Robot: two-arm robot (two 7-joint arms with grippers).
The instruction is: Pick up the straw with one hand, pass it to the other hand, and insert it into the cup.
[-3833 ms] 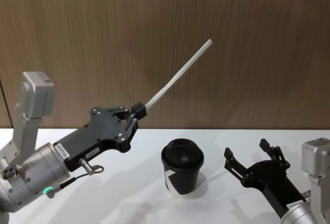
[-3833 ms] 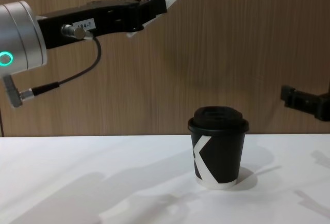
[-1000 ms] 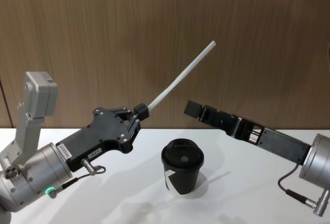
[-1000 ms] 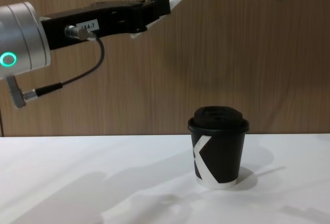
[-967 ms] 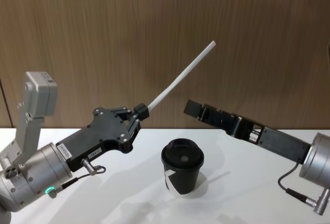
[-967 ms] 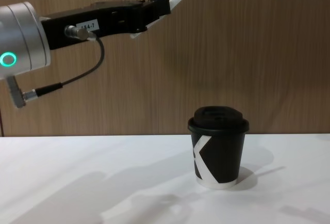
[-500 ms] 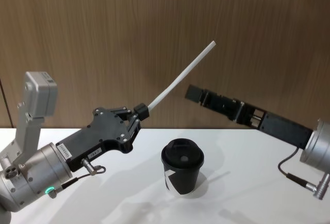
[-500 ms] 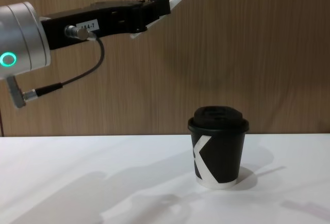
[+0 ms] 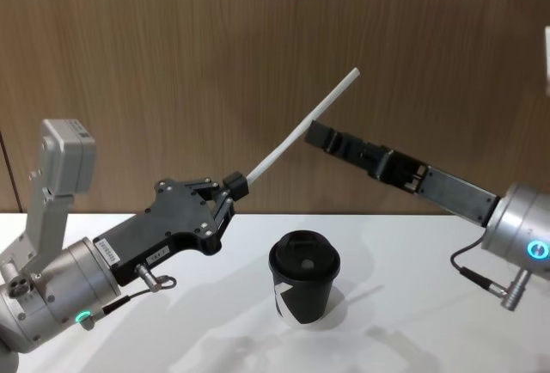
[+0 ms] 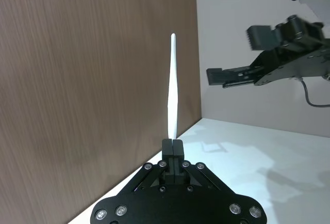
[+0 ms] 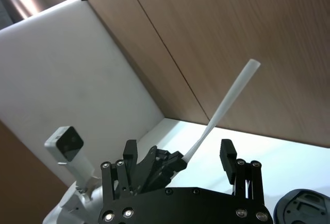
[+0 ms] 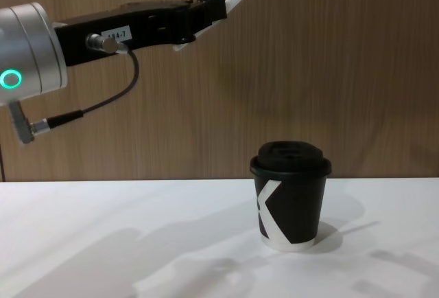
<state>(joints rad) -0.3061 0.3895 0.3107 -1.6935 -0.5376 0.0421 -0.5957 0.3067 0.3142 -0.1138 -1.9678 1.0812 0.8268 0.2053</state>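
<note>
My left end effector (image 9: 233, 186) is raised above the left side of the worktop (image 9: 412, 304), and its fingers are pressed together on the lower end of the straw (image 9: 301, 125). From that pinch the straw slants up and to the right, straight and white against the wooden wall (image 9: 172, 46), with its free end high above the cup (image 9: 303, 277). The cup stands upright on the worktop near the middle, lid on, its white mark facing me, below and a little to the right of my left fingertips. My right end effector (image 9: 316, 135) reaches in from the right at about the straw's mid-height, well above the cup. Its fingers are spread and hold nothing. In the head view its tip sits just beside the middle of the straw. In the left wrist view there is a clear gap between the straw and those spread fingers, so they are not touching it. In the right wrist view the straw rises in the space between my two right fingers, farther off, with the cup's lid at the edge.
</note>
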